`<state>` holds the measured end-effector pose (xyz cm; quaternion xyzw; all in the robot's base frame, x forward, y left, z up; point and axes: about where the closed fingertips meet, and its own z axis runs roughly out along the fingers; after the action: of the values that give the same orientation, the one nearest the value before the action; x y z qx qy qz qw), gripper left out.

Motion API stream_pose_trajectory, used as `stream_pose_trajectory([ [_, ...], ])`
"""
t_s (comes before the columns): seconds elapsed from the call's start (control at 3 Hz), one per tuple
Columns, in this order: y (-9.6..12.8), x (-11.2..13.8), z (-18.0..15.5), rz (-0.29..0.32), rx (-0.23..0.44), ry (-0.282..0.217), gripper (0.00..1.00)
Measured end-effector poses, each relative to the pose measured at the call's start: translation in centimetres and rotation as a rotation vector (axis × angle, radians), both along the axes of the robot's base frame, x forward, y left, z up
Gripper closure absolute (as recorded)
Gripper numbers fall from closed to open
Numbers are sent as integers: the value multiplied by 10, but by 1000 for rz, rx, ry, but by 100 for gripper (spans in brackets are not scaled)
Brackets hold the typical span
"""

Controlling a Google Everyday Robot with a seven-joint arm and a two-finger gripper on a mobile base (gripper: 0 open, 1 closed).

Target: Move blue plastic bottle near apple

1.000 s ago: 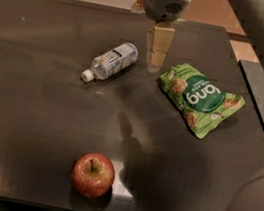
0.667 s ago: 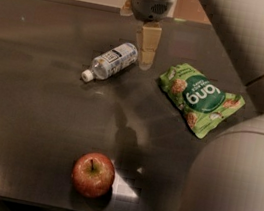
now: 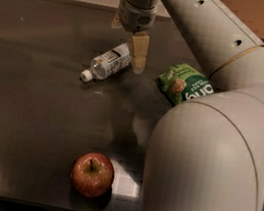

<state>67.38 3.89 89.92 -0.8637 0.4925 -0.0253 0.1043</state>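
Observation:
The blue plastic bottle (image 3: pixel 107 62) lies on its side on the dark table (image 3: pixel 29 110), white cap pointing to the front left. The red apple (image 3: pixel 92 174) stands near the table's front edge, well in front of the bottle. My gripper (image 3: pixel 127 47) hangs over the bottle's base end at the back. Its fingers are apart: one tan finger (image 3: pixel 139 53) reaches down just right of the bottle's base, and the other shows only as a tip behind on the left. The gripper holds nothing.
A green snack pouch (image 3: pixel 182 84) lies right of the bottle, partly hidden by my arm (image 3: pixel 214 157), which fills the right side of the view. The table's front edge runs just below the apple.
My gripper has moved left and lower, from above the gap between bottle and pouch to over the bottle's base. My arm now covers more of the right side. Bottle and apple have not moved.

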Motion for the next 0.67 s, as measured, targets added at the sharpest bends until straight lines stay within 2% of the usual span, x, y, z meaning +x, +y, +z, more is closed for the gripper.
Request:
stream_pose_trajectory([
  [0.67,-2,17,-28,48,-62,29,0],
])
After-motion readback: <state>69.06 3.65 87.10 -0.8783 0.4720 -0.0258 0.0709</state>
